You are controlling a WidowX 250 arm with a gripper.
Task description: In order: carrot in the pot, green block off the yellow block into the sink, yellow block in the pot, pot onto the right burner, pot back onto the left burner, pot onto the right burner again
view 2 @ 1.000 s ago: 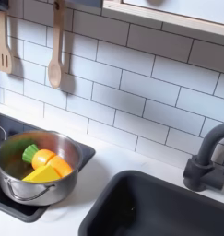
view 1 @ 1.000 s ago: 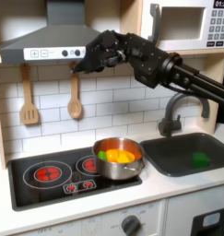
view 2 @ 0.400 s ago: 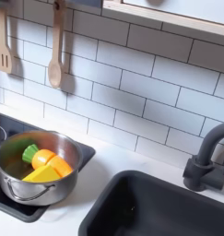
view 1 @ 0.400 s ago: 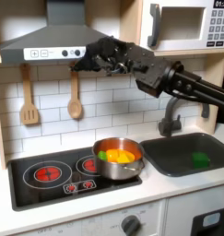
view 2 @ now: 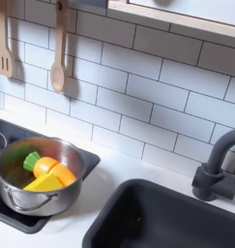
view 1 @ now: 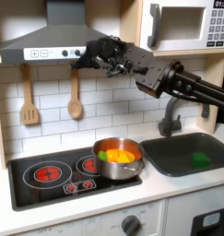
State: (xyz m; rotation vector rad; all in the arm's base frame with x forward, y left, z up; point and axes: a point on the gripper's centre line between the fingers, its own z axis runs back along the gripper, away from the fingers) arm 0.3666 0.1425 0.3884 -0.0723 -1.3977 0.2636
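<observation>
The steel pot sits on the stove's burner at the first exterior view's right. Inside it lie the orange carrot with its green top and the yellow block, side by side; both show as yellow-orange in the pot. The green block rests in the sink, with no other block near it. My gripper hangs high above the pot, close to the range hood, well clear of everything. Its dark fingers blend together against the hood.
A red-ringed burner lies bare at the first exterior view's left. Two wooden utensils hang on the tiled wall. A dark faucet stands behind the sink, and a microwave is mounted above.
The arm has turned a little but barely moved, staying high near the hood. The pot and its contents have not moved.
</observation>
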